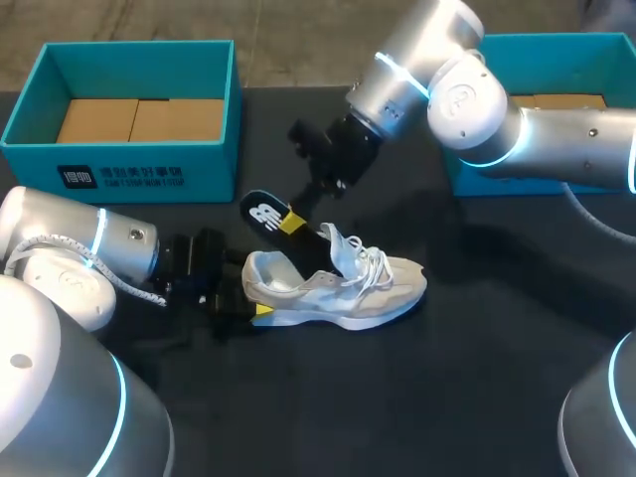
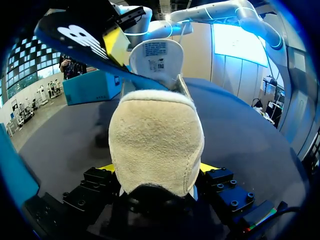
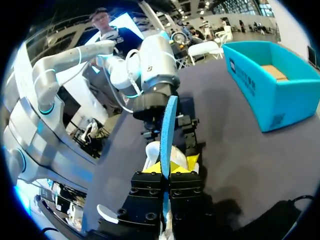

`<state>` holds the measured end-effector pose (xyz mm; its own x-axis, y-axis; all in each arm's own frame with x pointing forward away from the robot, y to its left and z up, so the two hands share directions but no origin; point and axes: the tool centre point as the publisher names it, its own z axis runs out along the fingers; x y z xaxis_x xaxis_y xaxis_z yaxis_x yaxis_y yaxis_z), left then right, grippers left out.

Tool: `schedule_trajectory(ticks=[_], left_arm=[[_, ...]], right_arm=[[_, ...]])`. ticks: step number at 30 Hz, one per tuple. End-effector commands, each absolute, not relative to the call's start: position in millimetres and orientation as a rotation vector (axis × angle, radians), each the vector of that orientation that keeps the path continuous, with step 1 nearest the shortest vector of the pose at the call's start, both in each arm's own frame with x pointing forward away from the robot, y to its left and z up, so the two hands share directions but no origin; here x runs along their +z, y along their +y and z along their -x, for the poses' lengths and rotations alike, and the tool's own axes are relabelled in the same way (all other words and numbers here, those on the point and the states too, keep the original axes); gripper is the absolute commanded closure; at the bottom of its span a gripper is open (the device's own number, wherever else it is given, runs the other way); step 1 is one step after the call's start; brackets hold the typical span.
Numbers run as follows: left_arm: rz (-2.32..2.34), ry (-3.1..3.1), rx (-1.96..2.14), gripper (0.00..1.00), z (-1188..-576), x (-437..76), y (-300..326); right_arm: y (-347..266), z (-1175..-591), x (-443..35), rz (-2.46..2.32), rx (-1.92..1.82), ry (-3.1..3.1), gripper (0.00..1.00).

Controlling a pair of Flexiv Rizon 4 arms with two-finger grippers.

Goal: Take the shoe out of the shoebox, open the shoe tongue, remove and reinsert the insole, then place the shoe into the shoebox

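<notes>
Shoeboxes of teal cardboard, two of them, stand open at the far side of my black table [image 1: 477,328], the left one [image 1: 129,169] and the right one [image 1: 556,60] well apart. Between and nearer to me, the cream suede-and-mesh trainer with white laces [image 1: 338,288] sits on its sole on the table, outside both boxes, heel toward my left arm and toe toward the right. Its white tongue [image 1: 338,248] stands lifted up from the opening.

From that opening slants the thin insole, black on top with a white mark and blue underneath [image 1: 266,216]. Its heel end is raised in the air toward the left shoebox and its lower end reaches down into the shoe.

My left pincer [image 1: 248,296] lies low on the table, its two yellow tips pressed on either side of the trainer's heel [image 2: 155,145]. My right pincer [image 1: 290,221] comes in from above, fingers closed nearly together and pinching the insole [image 3: 167,130] edge-on between them.
</notes>
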<state>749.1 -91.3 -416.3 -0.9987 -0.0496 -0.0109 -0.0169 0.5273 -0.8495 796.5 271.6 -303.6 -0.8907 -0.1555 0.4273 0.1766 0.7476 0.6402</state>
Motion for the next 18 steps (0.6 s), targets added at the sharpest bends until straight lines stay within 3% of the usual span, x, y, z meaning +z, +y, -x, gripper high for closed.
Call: schedule_trajectory(ticks=[1,18], left_arm=[[0.058,2.719,-1.506,1.00,-749.9,-417.8,-91.8],[0.058,2.719,-1.506,1.00,-749.9,-417.8,-91.8]], right_arm=[[278.0,-804.4,-292.9,-0.012,-0.982,-2.517,1.00],[283.8,-812.3,-285.1,-0.083,-1.011,-2.552,1.00]])
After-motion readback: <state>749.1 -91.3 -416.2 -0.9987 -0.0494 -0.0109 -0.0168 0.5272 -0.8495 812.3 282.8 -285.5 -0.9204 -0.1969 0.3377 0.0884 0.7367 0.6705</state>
